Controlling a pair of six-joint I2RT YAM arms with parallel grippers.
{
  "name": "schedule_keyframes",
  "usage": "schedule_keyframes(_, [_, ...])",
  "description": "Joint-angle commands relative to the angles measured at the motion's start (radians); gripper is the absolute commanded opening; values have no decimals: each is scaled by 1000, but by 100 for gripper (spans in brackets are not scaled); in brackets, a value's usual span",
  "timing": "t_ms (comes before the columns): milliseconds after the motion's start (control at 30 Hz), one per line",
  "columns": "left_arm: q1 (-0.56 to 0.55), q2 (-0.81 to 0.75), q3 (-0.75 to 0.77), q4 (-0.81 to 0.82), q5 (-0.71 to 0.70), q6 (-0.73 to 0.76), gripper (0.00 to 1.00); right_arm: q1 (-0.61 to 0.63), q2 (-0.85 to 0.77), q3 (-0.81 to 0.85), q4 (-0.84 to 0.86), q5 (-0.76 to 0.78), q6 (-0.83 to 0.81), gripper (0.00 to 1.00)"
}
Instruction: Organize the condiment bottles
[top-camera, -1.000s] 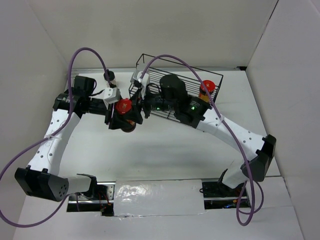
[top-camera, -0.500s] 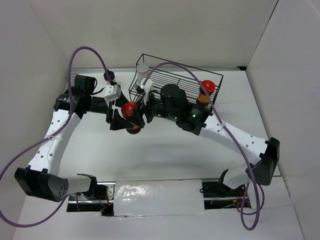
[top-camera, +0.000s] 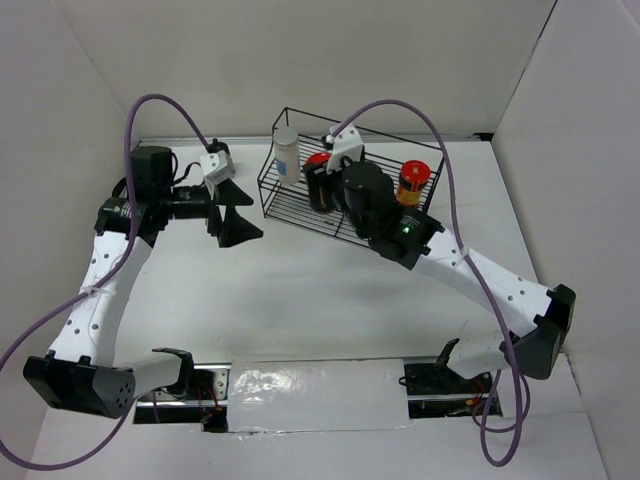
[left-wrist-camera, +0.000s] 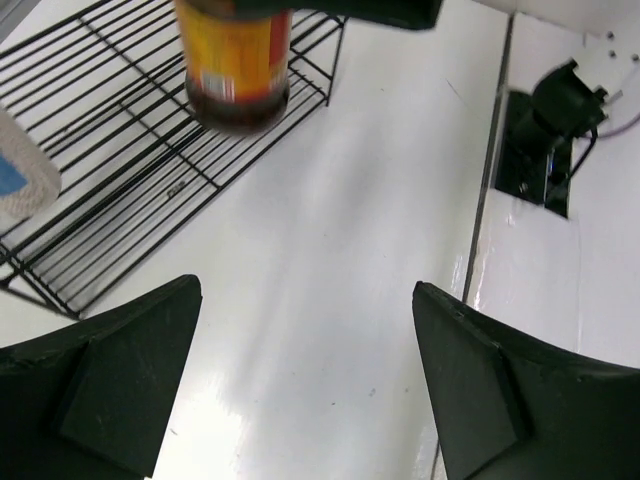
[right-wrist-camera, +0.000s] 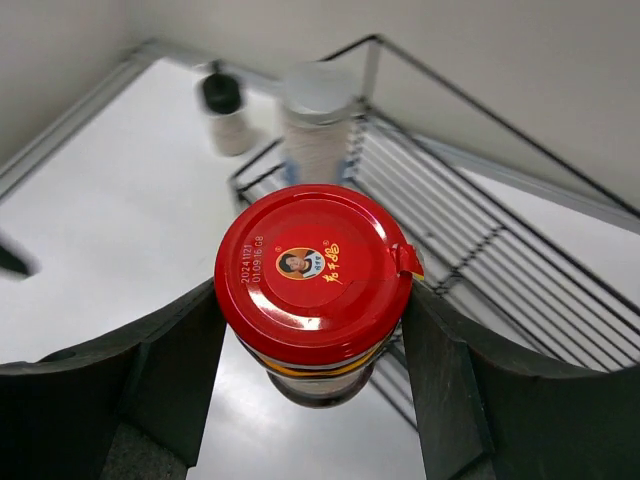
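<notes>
right claw (right-wrist-camera: 312, 300): is gripping a red-lidded jar (right-wrist-camera: 315, 255) by its sides, just under the lid.
jar's place: is hanging over the basket (top-camera: 285, 205), between the white bottle (top-camera: 286, 150) and the second jar (top-camera: 412, 182).
left claw (left-wrist-camera: 307, 300): is gaping empty beside the basket.
black-capped bottle (right-wrist-camera: 222, 115): is standing outside the basket.
handling: probably glass, so stiff, smooth, weighty and breakable; it is calling for a firm hold on the body and a gentle set-down.
</notes>
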Motion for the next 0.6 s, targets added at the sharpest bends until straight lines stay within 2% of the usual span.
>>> schedule_keyframes(0, [8,-18,-4,95,-87,-150,99,-68,-51,-4,232,258,-3,0])
schedule_keyframes(300, [18,-12,-34,115,-176,-132,99,-270,52,-3,281,226,3,0])
schedule_keyframes(567, [31,6,-36,132,-171,-126,99,-332,121,-15,290,137,72,0])
